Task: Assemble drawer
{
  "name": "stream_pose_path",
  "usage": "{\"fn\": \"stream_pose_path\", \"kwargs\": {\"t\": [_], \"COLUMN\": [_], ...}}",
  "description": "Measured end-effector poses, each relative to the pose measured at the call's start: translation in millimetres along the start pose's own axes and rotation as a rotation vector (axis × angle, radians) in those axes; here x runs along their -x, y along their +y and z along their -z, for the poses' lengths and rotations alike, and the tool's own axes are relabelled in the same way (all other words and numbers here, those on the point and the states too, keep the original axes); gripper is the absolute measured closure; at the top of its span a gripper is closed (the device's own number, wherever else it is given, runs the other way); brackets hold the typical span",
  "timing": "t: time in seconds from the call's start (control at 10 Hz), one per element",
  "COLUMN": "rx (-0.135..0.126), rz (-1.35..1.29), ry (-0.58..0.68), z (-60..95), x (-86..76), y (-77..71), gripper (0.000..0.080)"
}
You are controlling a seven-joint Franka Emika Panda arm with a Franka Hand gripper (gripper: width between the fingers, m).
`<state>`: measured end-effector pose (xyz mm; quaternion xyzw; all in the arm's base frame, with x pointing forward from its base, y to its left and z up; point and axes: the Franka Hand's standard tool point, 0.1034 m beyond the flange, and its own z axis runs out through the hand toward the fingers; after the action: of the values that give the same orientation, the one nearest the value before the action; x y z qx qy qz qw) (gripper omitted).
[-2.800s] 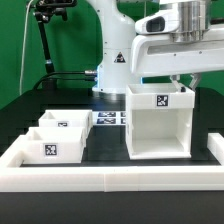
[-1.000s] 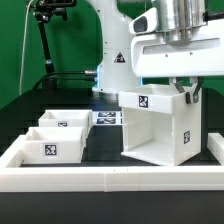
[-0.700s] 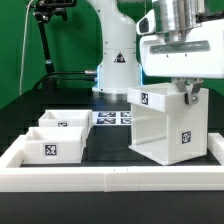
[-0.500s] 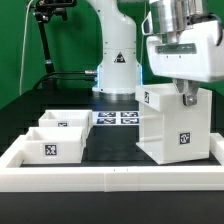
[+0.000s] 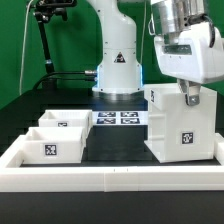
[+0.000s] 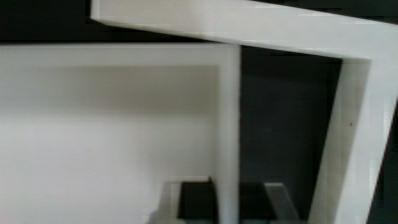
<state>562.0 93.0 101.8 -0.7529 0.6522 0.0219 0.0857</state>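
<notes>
The white drawer box (image 5: 182,125) stands at the exterior view's right, with a tagged closed side facing the camera. My gripper (image 5: 188,93) comes down from above and is shut on the box's upper wall. In the wrist view my gripper (image 6: 231,202) has a dark finger on each side of the thin white wall (image 6: 228,120) of the box. Two small white drawers lie at the exterior view's left: one further back (image 5: 66,122), one nearer with a tag on its front (image 5: 46,147). Neither touches the box.
The marker board (image 5: 120,117) lies flat between the drawers and the robot base (image 5: 118,80). A white raised border (image 5: 100,178) runs along the front and sides of the black table. A camera stand (image 5: 45,40) is at the back left.
The gripper has turned the drawer box about its upright axis and carried it to the exterior view's right. Its open front no longer faces the camera. The small drawers have not moved.
</notes>
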Motion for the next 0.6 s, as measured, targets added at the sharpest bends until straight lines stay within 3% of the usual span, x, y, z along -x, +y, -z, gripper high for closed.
{"fn": "stream_pose_path", "kwargs": {"t": [0.2, 0.6], "rx": [-0.004, -0.023], "rz": [-0.042, -0.039], "ry": [-0.014, -0.026], "z": [-3.1, -6.0], "x": [0.0, 1.6], "y": [-1.8, -37.8], "gripper": [0.0761, 0.0761]}}
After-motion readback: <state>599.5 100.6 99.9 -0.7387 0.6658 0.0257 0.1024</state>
